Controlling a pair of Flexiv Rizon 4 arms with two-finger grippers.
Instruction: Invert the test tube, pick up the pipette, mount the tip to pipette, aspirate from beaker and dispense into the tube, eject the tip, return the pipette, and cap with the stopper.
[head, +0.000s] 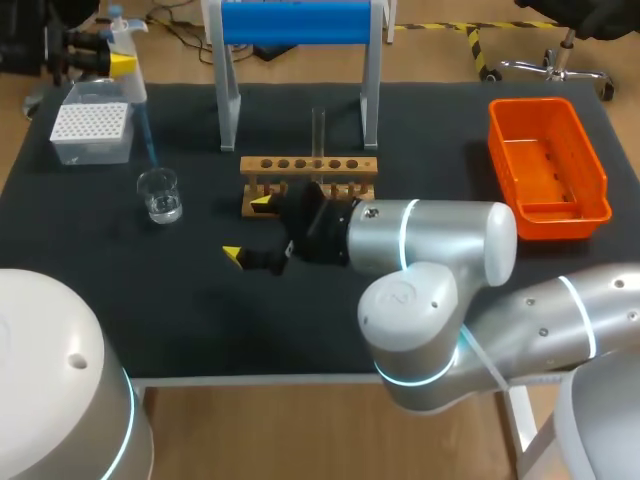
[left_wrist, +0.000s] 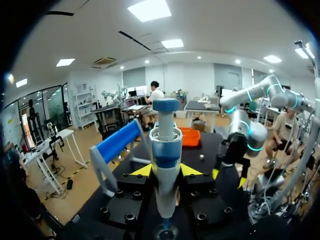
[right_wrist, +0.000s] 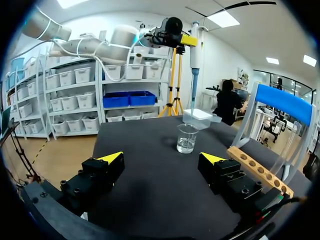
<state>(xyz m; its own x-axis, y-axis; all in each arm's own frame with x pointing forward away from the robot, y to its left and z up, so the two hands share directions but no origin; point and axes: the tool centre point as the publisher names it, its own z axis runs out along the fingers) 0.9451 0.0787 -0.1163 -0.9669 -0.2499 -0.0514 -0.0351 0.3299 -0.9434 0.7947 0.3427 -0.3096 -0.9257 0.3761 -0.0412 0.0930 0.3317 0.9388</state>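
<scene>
Both fingers of the left gripper (left_wrist: 165, 172) clamp the pipette (left_wrist: 165, 145) upright, its tip just above the beaker (head: 160, 194) below. Well apart, the right gripper (right_wrist: 162, 161) hangs wide open over the table (head: 200, 320), with the wooden rack (right_wrist: 257, 170) holding the test tube (head: 319, 128) just beside it.

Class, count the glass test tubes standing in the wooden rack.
1. The test tube stands upright near the middle of the wooden rack. The right pincer covers part of the rack's front, so another may be hidden.
</scene>
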